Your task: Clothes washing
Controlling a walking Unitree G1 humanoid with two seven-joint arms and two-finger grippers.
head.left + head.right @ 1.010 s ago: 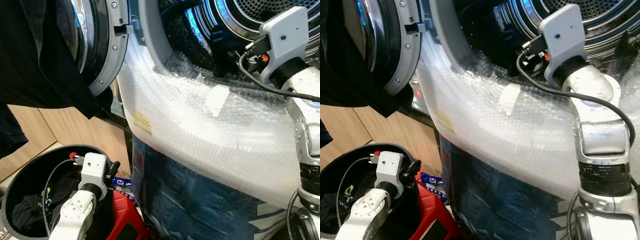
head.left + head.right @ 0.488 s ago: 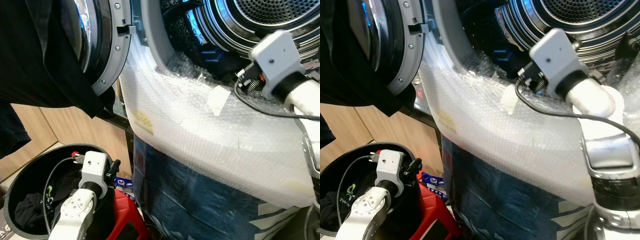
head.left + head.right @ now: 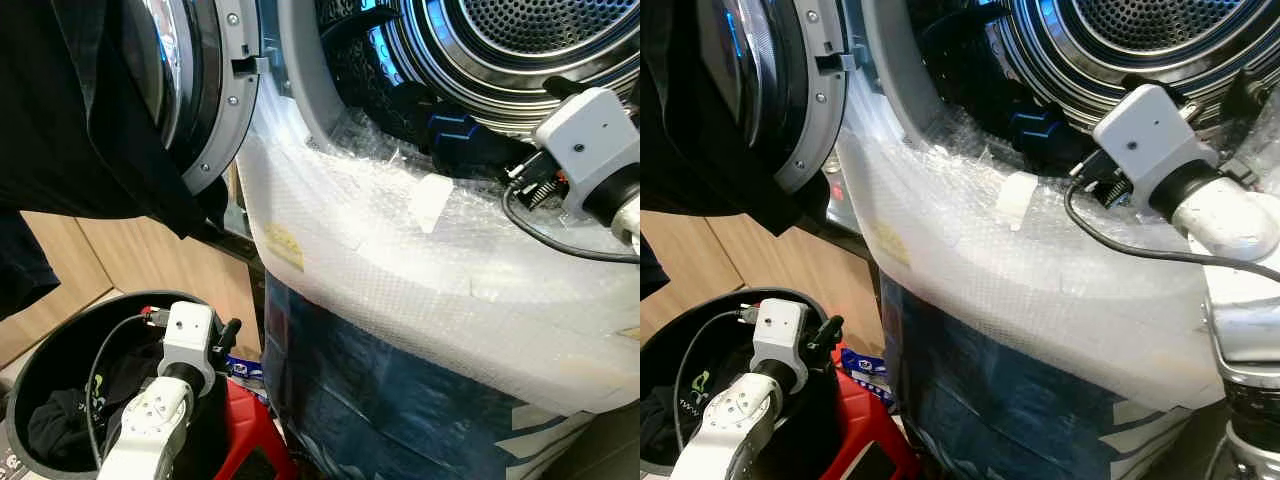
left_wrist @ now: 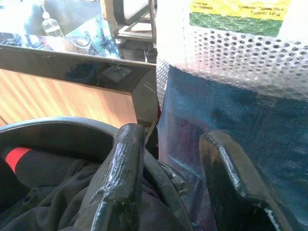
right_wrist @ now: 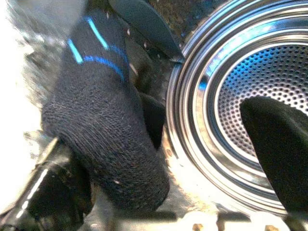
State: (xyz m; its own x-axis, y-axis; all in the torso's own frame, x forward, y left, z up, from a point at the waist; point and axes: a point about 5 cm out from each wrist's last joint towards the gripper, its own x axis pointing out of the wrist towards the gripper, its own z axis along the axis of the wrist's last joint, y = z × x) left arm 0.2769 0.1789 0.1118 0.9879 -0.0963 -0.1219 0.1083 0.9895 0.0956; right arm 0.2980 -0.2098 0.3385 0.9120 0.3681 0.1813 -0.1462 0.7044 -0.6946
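Note:
The washer's steel drum (image 3: 530, 40) stands open at the upper right. A dark knitted garment with blue stripes (image 5: 106, 120) lies on the drum's lower lip (image 3: 455, 130). My right gripper (image 5: 163, 144) is at that lip and open; the garment rests against one finger (image 5: 53, 197), and the other finger (image 5: 279, 144) stands before the drum. Low on the left, my left gripper (image 4: 175, 183) is open at the rim of a black basket (image 3: 60, 320) that holds dark clothes (image 3: 60, 420).
The washer door (image 3: 205, 90) hangs open at the upper left with a black garment (image 3: 70, 100) draped over it. Bubble wrap (image 3: 400, 260) covers the washer's front. A red jug (image 3: 245, 430) stands between basket and washer. Wooden panels run behind the basket.
My right wrist has dropped from in front of the drum to its lower lip and drifted right. The left arm has stayed at the basket.

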